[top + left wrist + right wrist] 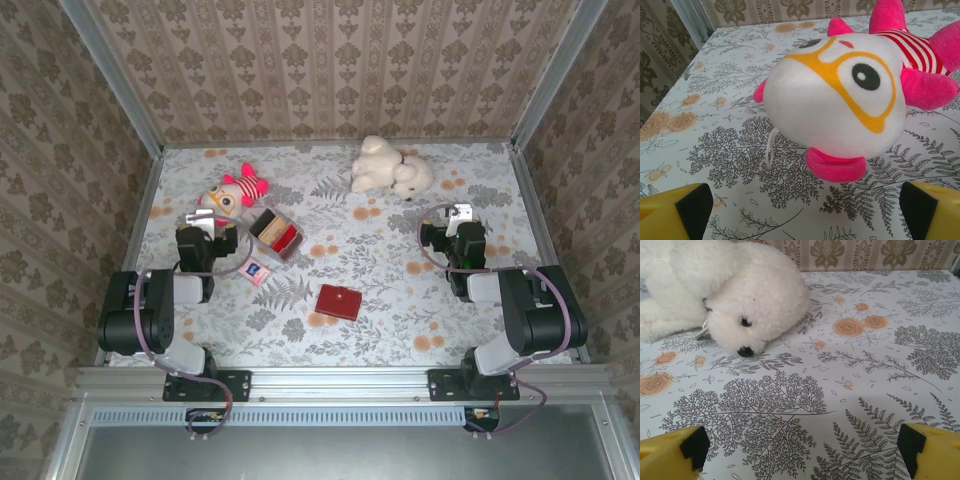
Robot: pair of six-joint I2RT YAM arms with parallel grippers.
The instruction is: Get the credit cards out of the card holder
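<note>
Our left fingers (690, 207) and right fingers (692, 447) gape wide, empty; the red card holder (339, 302) lies closed on the surface (400, 290), central and rather near; we should pin one flap, then lift the other.

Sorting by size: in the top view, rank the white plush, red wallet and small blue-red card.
1. white plush
2. red wallet
3. blue-red card
The gaps are plain; no two look alike.
</note>
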